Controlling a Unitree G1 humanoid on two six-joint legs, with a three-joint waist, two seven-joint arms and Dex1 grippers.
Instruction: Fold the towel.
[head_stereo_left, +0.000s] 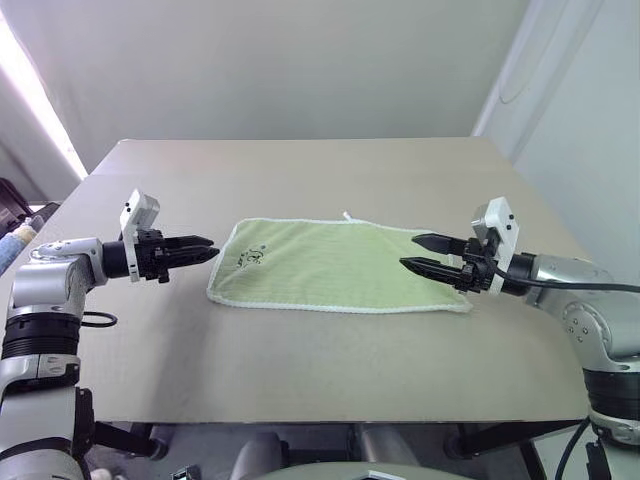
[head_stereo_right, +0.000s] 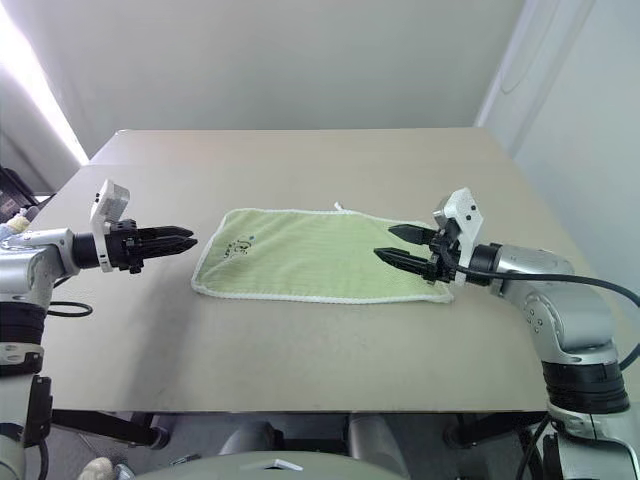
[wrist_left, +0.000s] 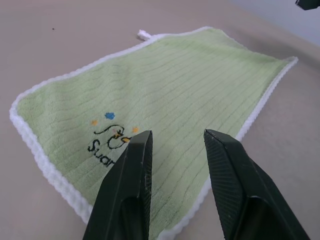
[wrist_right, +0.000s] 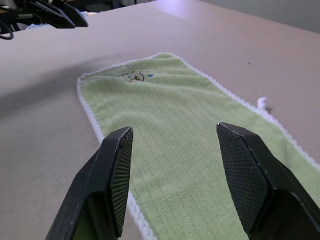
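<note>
the towel (head_stereo_left: 335, 265) lies flat and unfolded on the table (head_stereo_left: 300, 180), near the middle, long side running left to right. light green cloth, white stitched edge all round. a small dark emblem (head_stereo_left: 252, 257) sits near its left end, with a few tiny coloured marks above the lettering in the left wrist view. a little white loop (head_stereo_left: 347, 215) sticks out from the far edge.

left gripper (head_stereo_left: 205, 248) hovers just off the towel's left end, pointing in toward it, above the table and not touching the cloth. its two black fingers (wrist_left: 127, 190) stand a little apart, nothing between them.

right gripper (head_stereo_left: 428, 253) hovers over the towel's right end, pointing in toward the left. its fingers (wrist_right: 112, 175) are spread wider, one above the other in the head views, with nothing held; the green cloth shows through the gap.

a dark cable (head_stereo_left: 95, 320) loops on the table beside the left arm.
</note>
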